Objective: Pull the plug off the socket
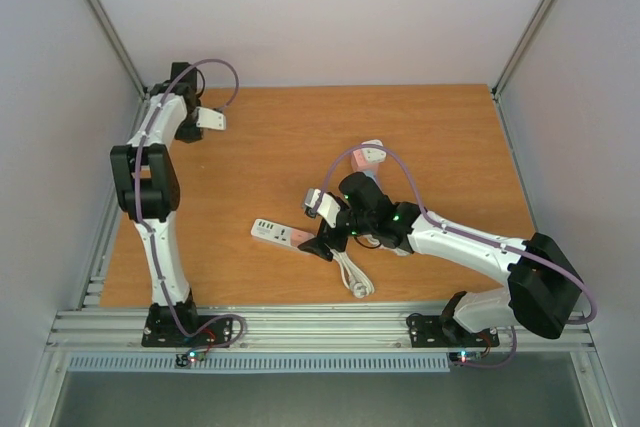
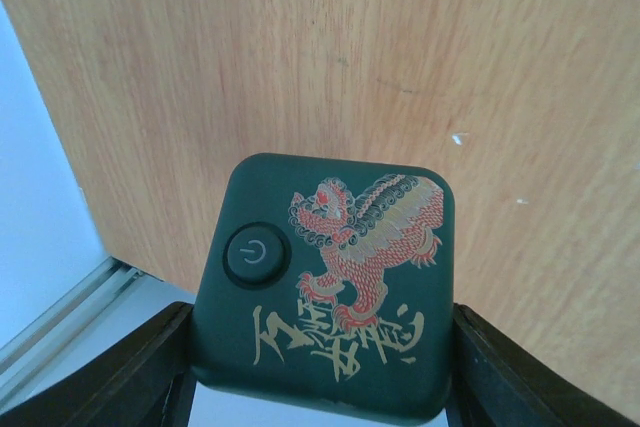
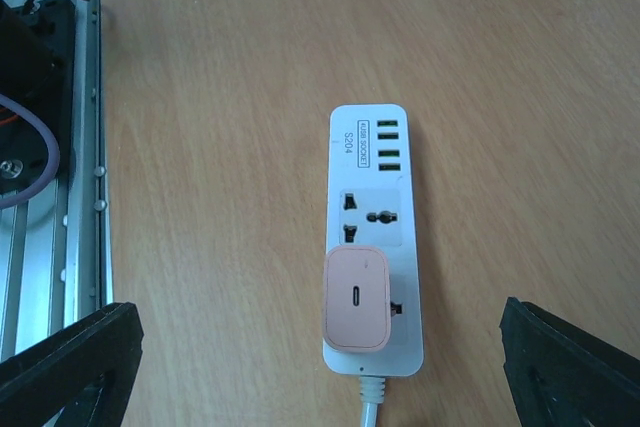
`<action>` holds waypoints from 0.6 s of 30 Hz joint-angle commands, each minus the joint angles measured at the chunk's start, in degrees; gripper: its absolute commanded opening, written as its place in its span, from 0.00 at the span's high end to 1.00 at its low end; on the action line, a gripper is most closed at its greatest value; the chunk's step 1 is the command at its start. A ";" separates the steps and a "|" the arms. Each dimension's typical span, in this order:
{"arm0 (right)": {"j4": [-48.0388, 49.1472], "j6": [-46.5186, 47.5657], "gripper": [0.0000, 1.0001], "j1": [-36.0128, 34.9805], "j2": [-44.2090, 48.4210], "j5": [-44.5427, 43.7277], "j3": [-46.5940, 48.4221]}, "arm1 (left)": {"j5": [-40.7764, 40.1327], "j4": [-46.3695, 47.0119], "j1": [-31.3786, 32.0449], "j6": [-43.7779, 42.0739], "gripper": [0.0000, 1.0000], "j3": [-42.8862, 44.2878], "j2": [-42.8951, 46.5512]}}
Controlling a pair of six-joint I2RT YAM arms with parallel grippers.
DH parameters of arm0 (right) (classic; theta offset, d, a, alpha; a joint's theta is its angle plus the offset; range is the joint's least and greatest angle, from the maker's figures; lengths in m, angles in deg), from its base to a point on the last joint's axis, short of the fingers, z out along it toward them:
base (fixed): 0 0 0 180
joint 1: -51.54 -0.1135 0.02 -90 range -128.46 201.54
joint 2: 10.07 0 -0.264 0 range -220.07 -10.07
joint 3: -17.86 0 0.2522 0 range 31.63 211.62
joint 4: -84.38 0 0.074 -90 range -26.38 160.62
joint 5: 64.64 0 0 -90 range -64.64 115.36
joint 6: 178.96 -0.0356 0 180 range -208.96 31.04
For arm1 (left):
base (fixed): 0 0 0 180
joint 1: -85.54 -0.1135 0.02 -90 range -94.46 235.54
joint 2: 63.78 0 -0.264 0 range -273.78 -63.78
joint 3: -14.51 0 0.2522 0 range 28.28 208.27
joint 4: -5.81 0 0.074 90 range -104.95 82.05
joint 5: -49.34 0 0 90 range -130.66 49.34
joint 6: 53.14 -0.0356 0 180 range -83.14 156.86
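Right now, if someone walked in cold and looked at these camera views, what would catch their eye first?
The dark green box with a red lion-like print and a power button stands out most, clamped in the left gripper over the far left of the table. Next is the pink plug, seated in the white power strip mid-table, with the right gripper open wide above it.

1. The strip (image 3: 375, 172) has a tiny boxed label next to its USB ports that looks like "USB SOCKET". There might be a character in front of it, too small to tell.
2. Right beside that label, same strip, it says "S204".
3. The green box (image 2: 330, 297) has a round button (image 2: 256, 255) with the usual power symbol on it.
4. Under the red and gold lion (image 2: 365, 237) on that box there's a row of gold brush-style characters (image 2: 335, 342), which I can't read.
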 commanded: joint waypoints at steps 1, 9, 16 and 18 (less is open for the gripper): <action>0.91 -0.87 0.01 -0.01 -0.05 -0.23 -0.37 | -5.34 6.49 0.16 -5.12 0.62 2.36 -2.63; 1.32 -0.52 0.01 0.01 -1.15 -0.93 -0.86 | -6.05 9.82 0.74 -7.58 0.50 3.16 -6.29; 1.66 -0.99 0.01 0.08 -0.90 -1.11 -1.02 | -3.65 10.06 0.79 -6.88 0.24 4.22 -6.79; 1.84 -1.05 0.02 0.08 -0.73 -1.01 -1.04 | -2.24 9.26 0.67 -5.48 0.16 5.13 -6.45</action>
